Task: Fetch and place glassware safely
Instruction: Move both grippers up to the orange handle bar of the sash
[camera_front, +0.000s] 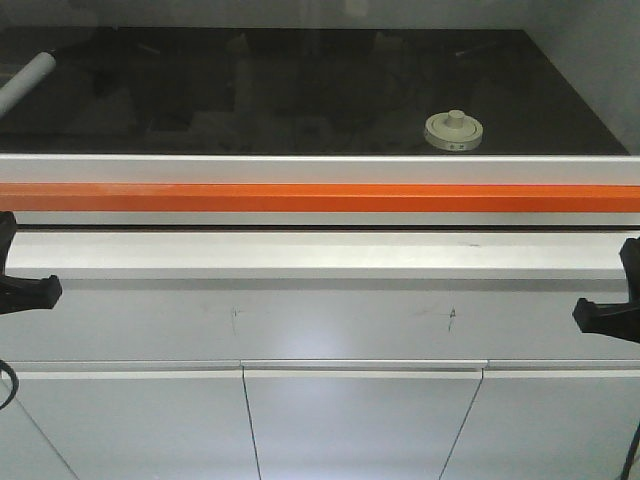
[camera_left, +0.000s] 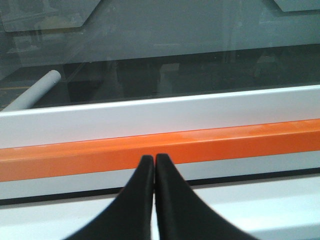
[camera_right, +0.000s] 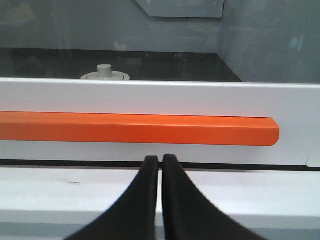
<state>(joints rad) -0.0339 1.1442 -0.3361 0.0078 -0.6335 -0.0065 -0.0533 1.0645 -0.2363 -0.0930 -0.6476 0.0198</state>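
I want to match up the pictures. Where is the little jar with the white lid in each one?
Exterior front-facing view: the jar sits right of the middle, on the dark surface behind the orange bar.
Left wrist view: the jar is not in it.
Right wrist view: upper left, only the jar's lid peeks over the white rail.
Shared landmark: the orange bar runs across all three views.

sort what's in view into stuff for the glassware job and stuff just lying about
For the job: lidded jar, left pincer, right pincer.
Just lying about or fixed: white tube, orange bar, cabinet doors.
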